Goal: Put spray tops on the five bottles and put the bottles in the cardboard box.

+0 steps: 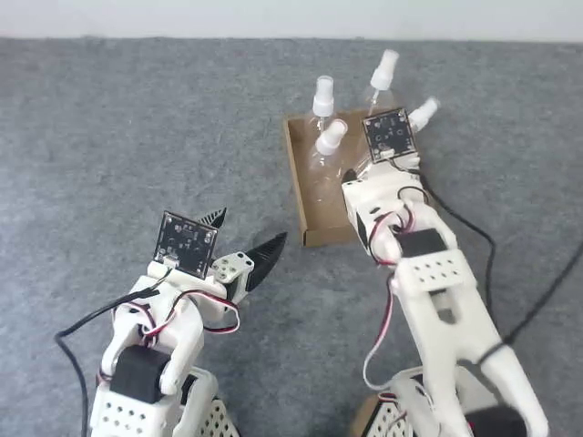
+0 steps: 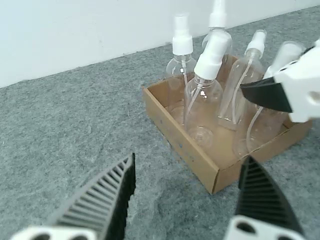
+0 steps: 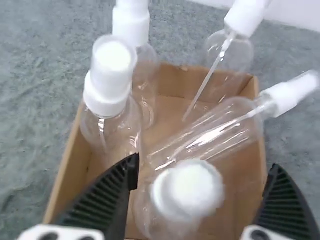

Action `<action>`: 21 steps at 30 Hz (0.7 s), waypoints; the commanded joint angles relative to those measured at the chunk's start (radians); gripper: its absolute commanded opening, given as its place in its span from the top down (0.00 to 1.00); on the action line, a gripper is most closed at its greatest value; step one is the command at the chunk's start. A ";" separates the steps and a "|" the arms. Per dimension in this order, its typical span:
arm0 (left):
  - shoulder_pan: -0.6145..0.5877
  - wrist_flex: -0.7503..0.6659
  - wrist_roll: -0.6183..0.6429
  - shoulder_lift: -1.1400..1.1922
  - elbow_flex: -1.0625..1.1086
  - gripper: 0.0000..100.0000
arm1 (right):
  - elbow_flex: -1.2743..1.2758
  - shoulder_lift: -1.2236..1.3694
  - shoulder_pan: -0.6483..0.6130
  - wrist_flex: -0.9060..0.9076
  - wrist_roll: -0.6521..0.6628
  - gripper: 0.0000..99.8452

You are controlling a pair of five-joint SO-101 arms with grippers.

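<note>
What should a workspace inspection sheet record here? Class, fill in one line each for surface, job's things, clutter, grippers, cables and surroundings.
Surface: grey carpet-like covering.
Job's things: five bottles, spray tops fitted, inside the cardboard box; one leans.
Clutter: nothing seen.
Grippers: left gripper open, apart from the box; right gripper open above a bottle.
Cables: black cables trail beside both arms.
Surroundings: pale wall behind.

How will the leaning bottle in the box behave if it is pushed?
Probably light: the leaning bottle looks clear and empty. Already tilted in the box, it may topple easily. Its smooth round body likely slips.
</note>
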 commanded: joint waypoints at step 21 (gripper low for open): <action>-0.391 0.098 -0.005 -0.018 -0.085 0.69 | 0.373 -0.903 0.232 0.527 0.130 0.78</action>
